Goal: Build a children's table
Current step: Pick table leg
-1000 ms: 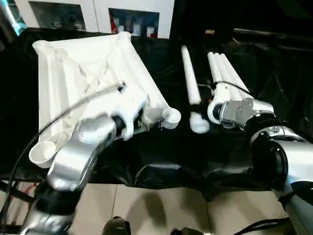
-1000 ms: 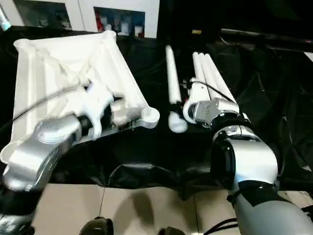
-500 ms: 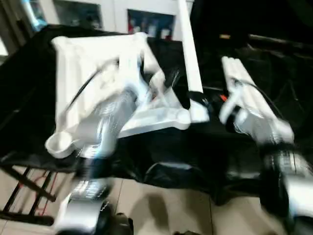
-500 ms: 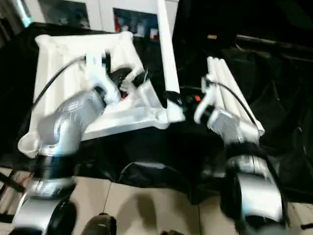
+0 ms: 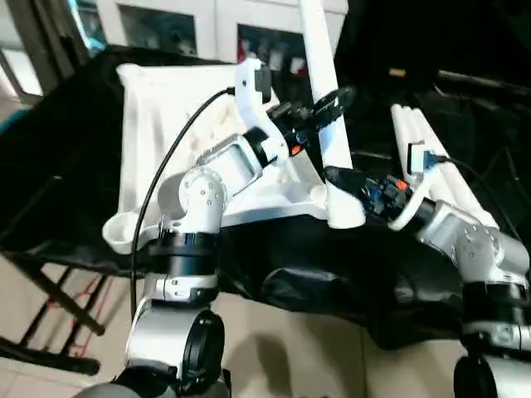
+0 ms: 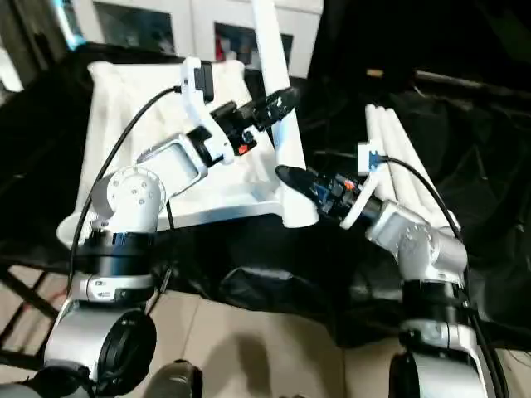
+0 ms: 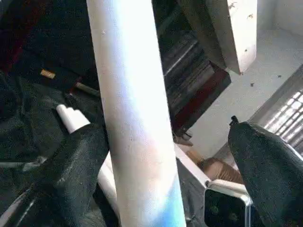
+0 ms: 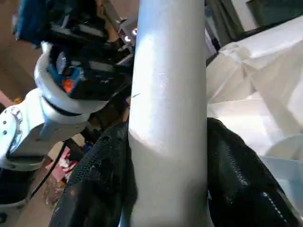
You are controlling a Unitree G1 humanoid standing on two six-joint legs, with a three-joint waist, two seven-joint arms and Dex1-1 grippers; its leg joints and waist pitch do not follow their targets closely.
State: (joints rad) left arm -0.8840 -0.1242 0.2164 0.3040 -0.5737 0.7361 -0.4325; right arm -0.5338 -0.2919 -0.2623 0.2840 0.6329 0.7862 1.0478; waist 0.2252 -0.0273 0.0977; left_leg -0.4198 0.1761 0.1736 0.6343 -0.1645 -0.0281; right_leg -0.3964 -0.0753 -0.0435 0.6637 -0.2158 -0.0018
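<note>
Tabletop [image 5: 158, 133] lying ribbed side up on the black-draped counter [image 5: 58, 166], left of centre, corner sockets facing upward to receive legs; near-left socket [image 5: 120, 232] empty at the counter's front edge. Near-right corner of the tabletop partly hidden by a white leg [image 5: 319, 91] held almost upright in the air, thick foot end [image 5: 344, 207] down in front of and above that corner, not in its socket.

Left gripper [image 5: 328, 112] reaching across the tabletop to the leg's mid-length, black fingers [image 7: 71, 175] spread wide on either side of the tube; one touching it in the left wrist view, the other standing well clear, so not yet clamping. Probably there to grasp the leg and take it over from the right gripper.

Right gripper [image 5: 348, 184] lower down, just above the foot, fingers [image 8: 102, 179] closed snugly on the tube from both sides in the right wrist view, carrying the load and holding the leg up in the air, by the look of it.

Further right, three spare legs [image 5: 431, 157] side by side on the counter, waiting for the remaining sockets.
</note>
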